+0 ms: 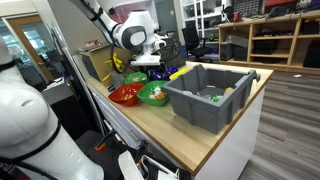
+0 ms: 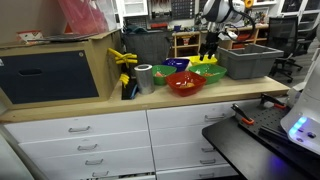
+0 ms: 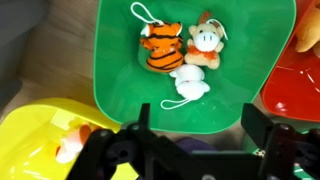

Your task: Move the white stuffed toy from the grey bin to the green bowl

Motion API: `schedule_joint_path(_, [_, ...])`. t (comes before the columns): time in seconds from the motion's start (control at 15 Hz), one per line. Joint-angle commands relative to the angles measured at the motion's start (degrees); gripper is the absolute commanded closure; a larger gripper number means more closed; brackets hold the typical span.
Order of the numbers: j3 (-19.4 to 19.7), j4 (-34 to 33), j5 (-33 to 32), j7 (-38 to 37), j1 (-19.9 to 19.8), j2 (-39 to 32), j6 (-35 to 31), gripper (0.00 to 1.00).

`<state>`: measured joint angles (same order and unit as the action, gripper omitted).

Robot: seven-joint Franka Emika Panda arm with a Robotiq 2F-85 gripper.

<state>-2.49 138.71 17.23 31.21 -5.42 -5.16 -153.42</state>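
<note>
In the wrist view the white stuffed toy (image 3: 190, 84), with a white loop cord, lies in the green bowl (image 3: 120, 70) beside an orange striped tiger toy (image 3: 160, 48) and a small cream and orange animal toy (image 3: 206, 42). My gripper (image 3: 197, 130) is open and empty, and hangs above the near rim of the bowl, apart from the toy. In both exterior views the gripper (image 1: 150, 62) (image 2: 209, 45) is above the green bowl (image 1: 154, 96) (image 2: 211, 73). The grey bin (image 1: 205, 108) (image 2: 250, 63) stands next to the bowl.
A yellow bowl (image 3: 40, 135) and a red bowl (image 3: 295, 85) flank the green one. A red bowl (image 1: 125, 96), another green bowl (image 1: 135, 78), a metal can (image 2: 145, 78) and a wooden box (image 2: 60, 65) stand on the counter (image 1: 190, 140).
</note>
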Motion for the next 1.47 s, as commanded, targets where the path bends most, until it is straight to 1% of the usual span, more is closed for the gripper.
schedule_joint_path(0.0, [2.3,-1.9,-4.1,-1.6,-0.4,2.8,5.5,0.0])
schedule_joint_path(0.13, [3.7,-3.4,-7.1,-3.7,-0.3,3.3,8.0,0.0])
schedule_joint_path(0.33, [5.7,-5.8,-13.2,-9.5,-0.4,3.1,11.1,0.0])
schedule_joint_path(0.47, [6.9,-7.0,-16.2,-13.4,-0.6,2.8,13.4,0.0])
schedule_joint_path(0.53, [7.3,-7.5,-16.0,-14.1,-0.8,2.6,14.7,0.0])
schedule_joint_path(0.67, [8.0,-7.9,-13.1,-13.2,-1.4,1.8,17.0,0.0])
schedule_joint_path(0.87, [8.5,-7.7,-10.1,-11.8,-2.2,0.6,17.8,0.0])
schedule_joint_path(1.0, [8.5,-8.2,-9.2,-12.2,-2.6,-0.2,17.8,0.0])
schedule_joint_path(1.4, [8.9,-11.1,-12.1,-16.9,-2.7,-1.9,17.9,0.0])
